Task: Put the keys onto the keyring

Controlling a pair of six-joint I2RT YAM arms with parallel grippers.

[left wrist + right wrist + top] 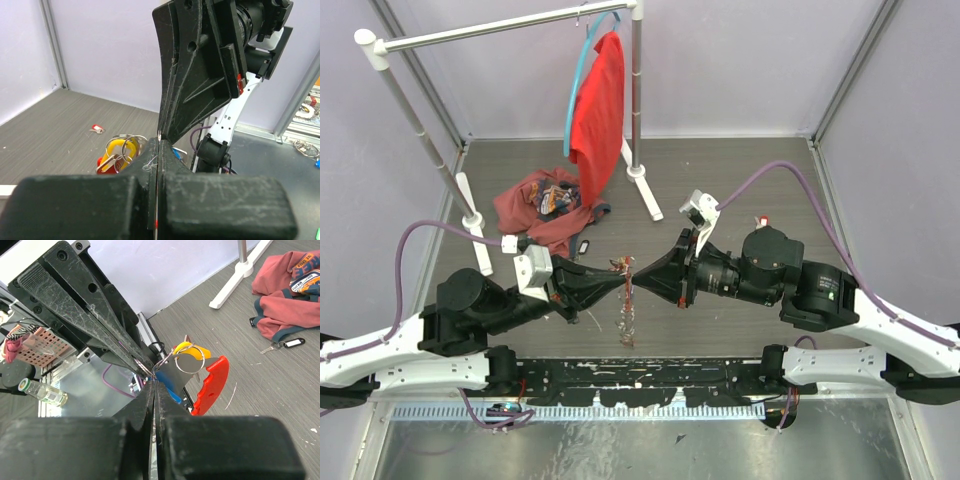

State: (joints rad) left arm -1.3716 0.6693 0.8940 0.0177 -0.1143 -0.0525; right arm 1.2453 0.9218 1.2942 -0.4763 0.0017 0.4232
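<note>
The left gripper (619,282) and right gripper (637,284), both matte black, scuffed wedges, are clenched and meet tip to tip above the table. At that meeting point hangs the keyring (622,267): thin silvery wire loops bunched with a glossy curved red tag (210,385), a yellow tag (191,350) and a blue piece (168,382), just beside the tips. The left jaws pinch the wire. A tiny red-headed key (97,129) lies flat on the grey wood-grain table (50,130), well apart from the tips. A black oblong fob (293,342) lies closer in, near a crumpled reddish garment (290,285).
</note>
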